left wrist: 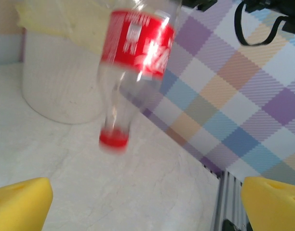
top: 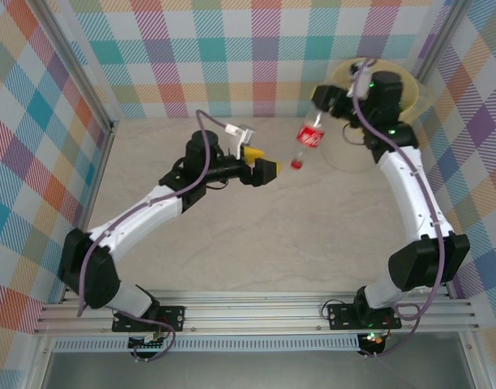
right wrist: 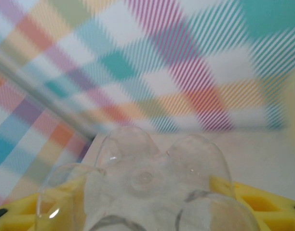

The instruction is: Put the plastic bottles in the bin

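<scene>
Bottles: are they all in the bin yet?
Not quite. The right gripper holds a red-label bottle upside down beside the bin; dropping it in is left. The left gripper is open, holding nothing. The right arm hides what the bin already holds.

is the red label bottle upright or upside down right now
Upside down: the clear plastic bottle with the red label hangs with its red cap lowest, its base pinched in the right hand.
</scene>
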`<state>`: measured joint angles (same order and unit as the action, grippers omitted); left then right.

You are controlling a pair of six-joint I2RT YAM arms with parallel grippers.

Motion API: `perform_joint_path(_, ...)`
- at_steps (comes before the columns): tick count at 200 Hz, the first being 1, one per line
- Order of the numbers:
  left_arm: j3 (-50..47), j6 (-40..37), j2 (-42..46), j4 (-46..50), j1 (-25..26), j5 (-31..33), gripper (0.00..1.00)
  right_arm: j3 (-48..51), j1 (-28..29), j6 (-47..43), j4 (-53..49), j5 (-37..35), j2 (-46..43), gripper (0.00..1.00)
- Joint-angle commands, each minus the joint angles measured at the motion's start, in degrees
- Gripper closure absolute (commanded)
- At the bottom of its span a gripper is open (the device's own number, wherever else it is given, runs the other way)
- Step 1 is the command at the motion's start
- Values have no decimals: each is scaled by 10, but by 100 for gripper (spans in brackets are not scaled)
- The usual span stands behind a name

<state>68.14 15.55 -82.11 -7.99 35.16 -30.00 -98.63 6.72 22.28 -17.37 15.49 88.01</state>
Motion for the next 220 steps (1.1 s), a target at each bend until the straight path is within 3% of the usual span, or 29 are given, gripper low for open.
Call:
perform_joint_path(1,-37,-2,46,-24,4,82,0,-75,-25,-60,37,-119,-1,47)
perform_joint_path(40,-80,0,79,10,4,133,0,-182,-30,-213,98,-321,77,46)
perform_joint_path(66,-94,0,90,27,3,155,0,-281,-38,-320,95,-401,168,45)
perform_joint_path(112,-101,3,88,34,2,175,0,-585,-44,-446,-39,-501,387,42)
perform_joint_path(131,-102,6,85,36,1,185,0,-561,-44,-452,-38,-499,397,36)
perform_joint_path(156,-100,6,79,44,0,204,0,-540,-43,-425,-84,-421,402,13)
perform_joint_path(202,-101,19,74,55,-7,233,0,-539,-45,-341,-126,-312,354,10)
perform_joint_path(220,-102,24,74,57,-11,243,0,-528,-46,-331,-130,-299,332,9)
